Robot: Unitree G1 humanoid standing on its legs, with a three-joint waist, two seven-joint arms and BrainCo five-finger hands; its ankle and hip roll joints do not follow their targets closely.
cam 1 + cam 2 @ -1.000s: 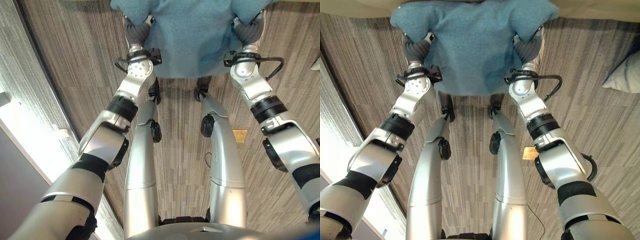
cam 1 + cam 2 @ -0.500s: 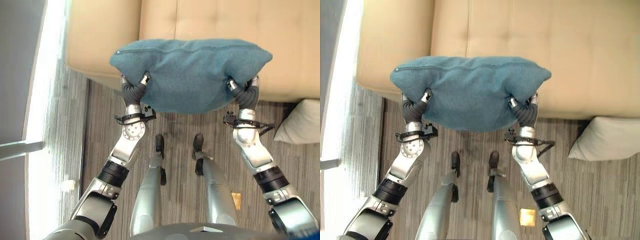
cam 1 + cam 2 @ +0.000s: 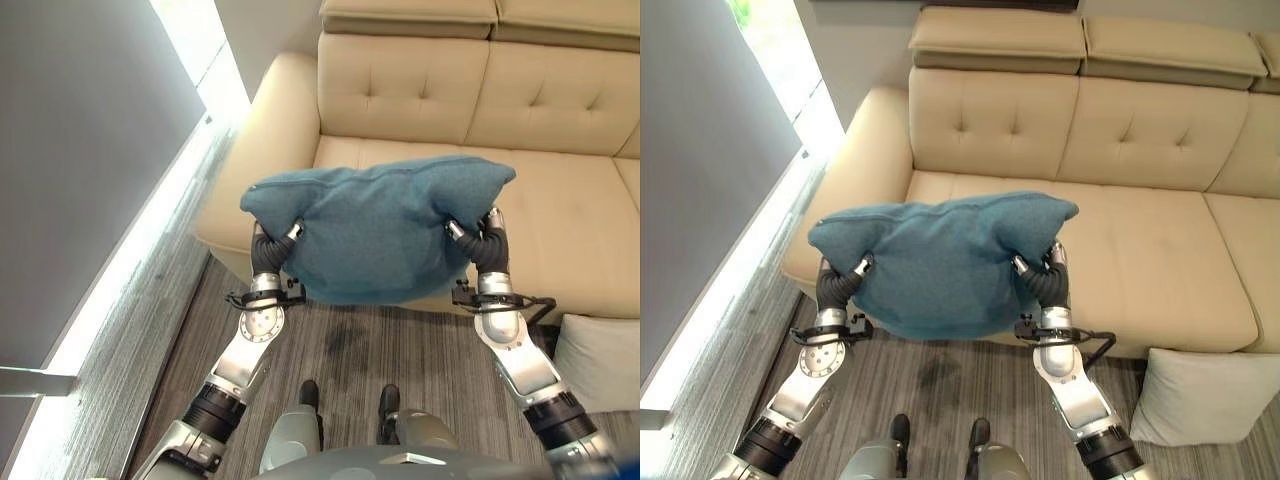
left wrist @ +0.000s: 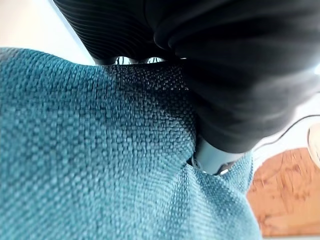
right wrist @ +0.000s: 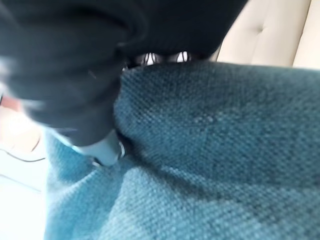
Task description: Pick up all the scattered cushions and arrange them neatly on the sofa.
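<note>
Silver-grey arms, dark ribbed, seemingly rubbery wrist covers

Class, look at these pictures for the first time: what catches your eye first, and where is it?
A big teal cushion held up between the left hand and right hand, in front of the sofa. Behind it stretches the beige sofa, its seat bare. A pale cushion lies on the floor by the sofa's front, on the robot's right.

A living room: beige sofa (image 3: 1120,200) (tufted), cushion (image 3: 1205,395) on striped carpet (image 3: 420,350).
</note>
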